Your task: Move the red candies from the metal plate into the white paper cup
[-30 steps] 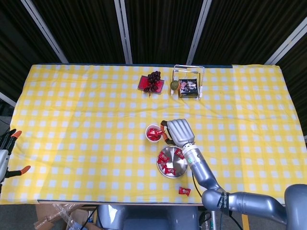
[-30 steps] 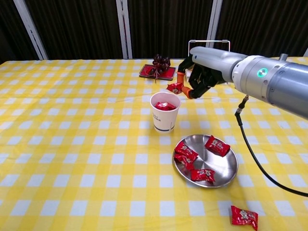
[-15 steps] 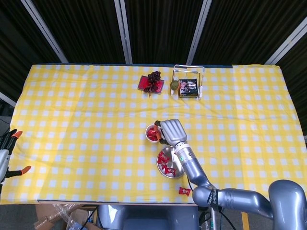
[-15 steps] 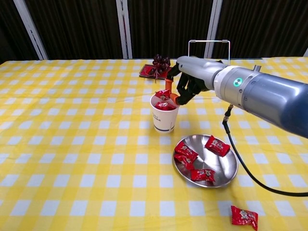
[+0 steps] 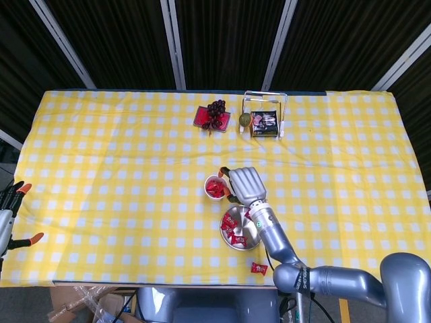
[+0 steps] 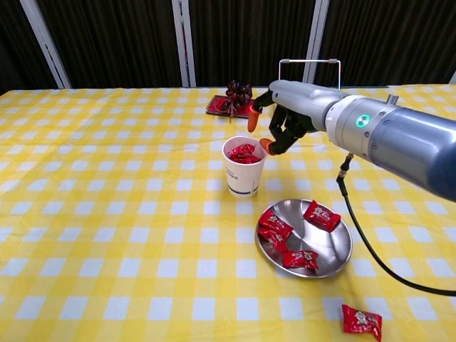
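Observation:
The white paper cup (image 6: 244,177) stands mid-table with red candies (image 6: 244,152) inside it. My right hand (image 6: 286,122) hovers just right of and above the cup's rim, its orange-tipped fingers (image 6: 253,118) spread with nothing between them. The head view shows the same hand (image 5: 246,185) beside the cup (image 5: 215,188). The metal plate (image 6: 333,248) lies in front of the cup to the right and holds several red candies (image 6: 276,225). One more red candy (image 6: 361,320) lies on the cloth near the front edge. My left hand (image 5: 7,212) hangs empty off the table's left edge, fingers apart.
A red tray with dark grapes (image 6: 231,105) and a wire rack (image 6: 309,65) holding small items stand at the back behind the cup. The yellow checked cloth (image 6: 107,214) stretches bare to the left. The table's front edge runs close to the loose candy.
My right hand carried a red candy left over the cup and let it go. The candy now lies in the cup, and the fingers have spread, empty.

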Robot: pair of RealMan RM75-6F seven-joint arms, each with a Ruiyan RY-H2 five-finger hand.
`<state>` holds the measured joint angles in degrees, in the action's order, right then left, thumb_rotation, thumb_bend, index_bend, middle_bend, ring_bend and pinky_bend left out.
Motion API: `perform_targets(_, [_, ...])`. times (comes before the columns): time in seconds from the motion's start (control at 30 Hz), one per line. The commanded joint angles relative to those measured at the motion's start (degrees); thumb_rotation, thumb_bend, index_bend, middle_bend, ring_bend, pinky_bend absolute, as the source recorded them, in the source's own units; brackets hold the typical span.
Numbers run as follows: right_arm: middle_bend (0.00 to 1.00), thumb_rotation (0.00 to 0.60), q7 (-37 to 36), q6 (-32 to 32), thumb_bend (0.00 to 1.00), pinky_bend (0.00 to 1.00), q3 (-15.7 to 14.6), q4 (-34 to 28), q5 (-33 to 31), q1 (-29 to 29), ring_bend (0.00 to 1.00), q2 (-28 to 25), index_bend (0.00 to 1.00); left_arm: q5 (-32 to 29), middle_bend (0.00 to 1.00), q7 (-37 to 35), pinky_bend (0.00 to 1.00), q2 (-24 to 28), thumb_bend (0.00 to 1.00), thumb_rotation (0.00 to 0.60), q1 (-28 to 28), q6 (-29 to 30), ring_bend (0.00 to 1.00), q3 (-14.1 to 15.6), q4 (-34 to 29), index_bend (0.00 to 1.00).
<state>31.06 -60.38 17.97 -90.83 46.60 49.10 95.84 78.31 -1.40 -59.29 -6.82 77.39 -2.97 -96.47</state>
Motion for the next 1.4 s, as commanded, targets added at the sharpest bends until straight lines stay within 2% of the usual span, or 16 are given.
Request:
perform_targets(0.03, [0.83,0.6,-0.2,-1.6,0.51,0.95,-2.0,-4.2,3.3,-1.8,0.93,-3.3,0.38,0.1,0.0,0.0,0.0,0.0,0.01,0.6,0.0,0.1,0.0,0.0,0.0,0.0])
perform_targets(0.17, [0.83,0.6,-1.7,-2.8,0.49,0.95,-5.2,-9.4,9.4,-4.4,0.93,-8.3,0.38,0.4,0.0,0.2,0.0,-0.1,0.01,0.6,0.1,0.4,0.0,0.1,0.1,0.0])
perform_targets(0.3, [0.83,0.6,-7.2,-1.3,0.46,0.95,-10.1,-13.1,19.4,-7.2,0.93,-15.0,0.38,0.8,0.0,0.5,0.0,-0.4,0.01,0.6,0.2,1.0,0.0,0.1,0.3,0.0])
perform_targets(0.47, [0.83,0.6,-16.4,-0.7,0.41,0.95,-17.3,-12.6,34.0,-10.4,0.93,-21.6,0.38,1.0,0.0,0.9,0.0,-0.7,0.01,0.6,0.4,1.5,0.0,0.2,0.3,0.0])
perform_targets(0.57, [0.83,0.6,-20.7,-2.6,0.4,0.95,-20.5,-11.7,39.3,-12.5,0.93,-22.9,0.38,1.1,0.0,1.4,0.0,-0.9,0.01,0.6,0.5,1.9,0.0,0.2,0.3,0.0])
perform_targets(0.73, [0.83,0.6,-24.1,-4.6,0.36,0.95,-24.6,-11.8,44.3,-15.6,0.93,-23.1,0.38,1.3,0.0,2.1,0.0,-1.3,0.01,0.6,0.6,2.4,0.0,0.2,0.4,0.0])
perform_targets(1.0, [0.83,0.6,-23.4,-6.6,0.35,0.95,-30.4,-9.9,51.3,-19.6,0.93,-22.0,0.38,1.6,0.0,2.2,0.0,-1.5,0.01,0.6,1.0,3.1,0.0,0.2,0.5,0.0])
perform_targets(1.2, [0.83,0.6,-22.3,-7.5,0.35,0.95,-31.9,-8.6,52.1,-22.4,0.93,-20.6,0.35,1.7,0.0,2.8,0.0,-1.7,0.01,0.6,1.1,3.5,0.0,0.2,0.4,0.0])
perform_targets(1.4, [0.83,0.6,-20.3,-8.4,0.35,0.95,-31.0,-7.3,51.3,-24.6,0.93,-18.2,0.35,1.9,0.0,3.1,0.0,-2.0,0.01,0.6,1.4,4.2,0.0,0.1,0.4,0.0])
